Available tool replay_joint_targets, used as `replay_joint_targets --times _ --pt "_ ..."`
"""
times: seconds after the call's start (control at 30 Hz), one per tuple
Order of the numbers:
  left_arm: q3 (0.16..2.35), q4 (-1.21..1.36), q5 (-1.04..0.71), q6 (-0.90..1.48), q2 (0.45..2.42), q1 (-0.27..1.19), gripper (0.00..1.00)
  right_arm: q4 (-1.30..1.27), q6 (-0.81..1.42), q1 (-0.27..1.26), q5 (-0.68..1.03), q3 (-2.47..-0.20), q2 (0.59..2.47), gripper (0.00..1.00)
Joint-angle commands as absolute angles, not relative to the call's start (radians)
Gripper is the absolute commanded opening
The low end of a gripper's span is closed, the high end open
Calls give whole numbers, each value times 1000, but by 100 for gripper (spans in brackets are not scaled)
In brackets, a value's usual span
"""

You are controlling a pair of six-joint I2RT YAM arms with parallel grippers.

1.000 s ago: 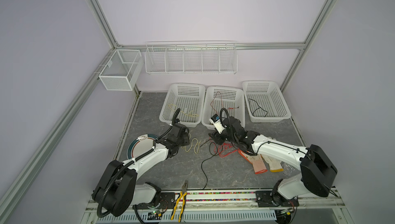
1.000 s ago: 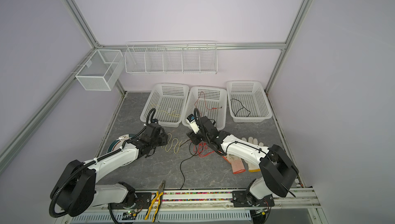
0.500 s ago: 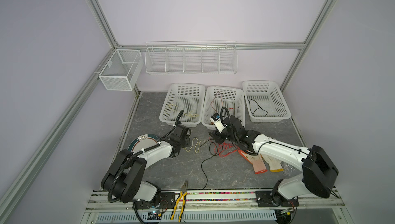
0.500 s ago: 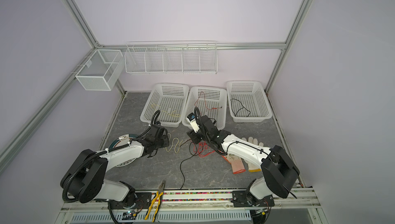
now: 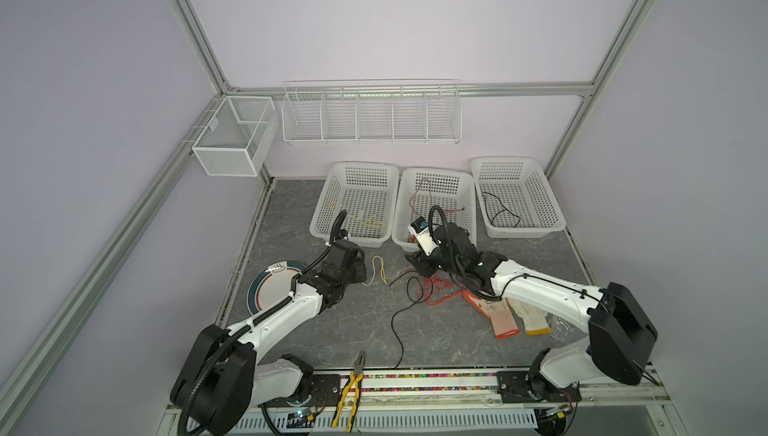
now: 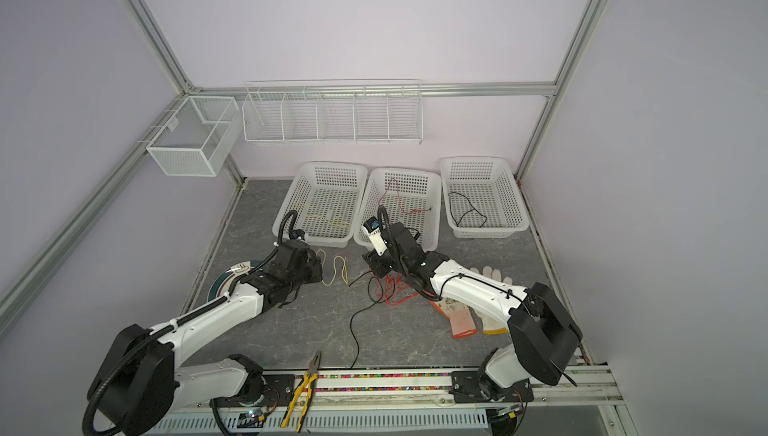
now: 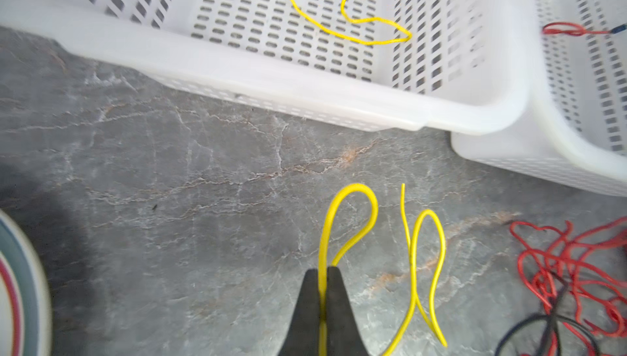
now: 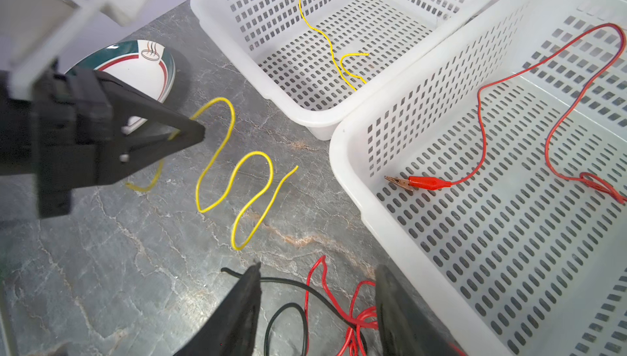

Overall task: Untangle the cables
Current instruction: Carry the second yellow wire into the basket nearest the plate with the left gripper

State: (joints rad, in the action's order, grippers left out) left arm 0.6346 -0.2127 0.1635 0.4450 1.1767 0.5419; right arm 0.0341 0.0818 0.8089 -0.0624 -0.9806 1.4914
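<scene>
1. The left gripper (image 7: 323,271) pinches the yellow cable (image 7: 355,187) with its jaws pressed together. A loop of the cable sticks out past the fingertips. The rest snakes over the grey tabletop (image 5: 291,222), apart from the other wires.
2. The right gripper (image 8: 319,266) hangs with its jaws parted and nothing between them, above the red tangle (image 5: 441,288). A long black cable (image 5: 393,324) threads through that tangle and trails toward the front rail.
3. Just beyond the yellow cable stands the front wall of the left basket (image 5: 374,240), which holds a second yellow cable (image 8: 354,55). The middle basket (image 5: 436,172) holds a red clip lead (image 8: 429,183). The right basket (image 5: 523,232) holds a short black wire (image 5: 498,211).
4. A plate (image 5: 266,292) lies beside the left arm and is partly covered by it. Work gloves (image 5: 505,319) lie just beside the red tangle, under the right arm. Yellow-handled pliers (image 5: 358,371) rest at the front rail, well apart from the wires.
5. A second ago the left jaws stood partly open, and now they are closed on the cable. Half a second ago the left arm's elbow was drawn in, and now it is stretched out again. The right arm and the tangle look unchanged.
</scene>
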Motion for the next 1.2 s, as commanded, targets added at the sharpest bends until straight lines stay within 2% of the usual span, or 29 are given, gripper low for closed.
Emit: replay_joint_targets --times 0.0,0.2,0.37,0.67,0.83,1.17 --pt "641 -277 152 387 1057 545 0 64 109 810 -143 -1016 1532 56" --pt "687 -322 193 352 880 545 0 52 160 778 -175 -1012 1559 56" --pt "732 -261 270 343 873 540 0 28 161 763 -170 -999 1551 56" --pt "894 -149 219 347 1131 429 0 12 127 759 -127 -969 1514 55" --pt "999 -132 182 349 1291 378 0 -22 77 760 25 -930 1465 56" --pt "1164 -138 158 349 1568 330 0 123 50 770 103 -900 1418 54"
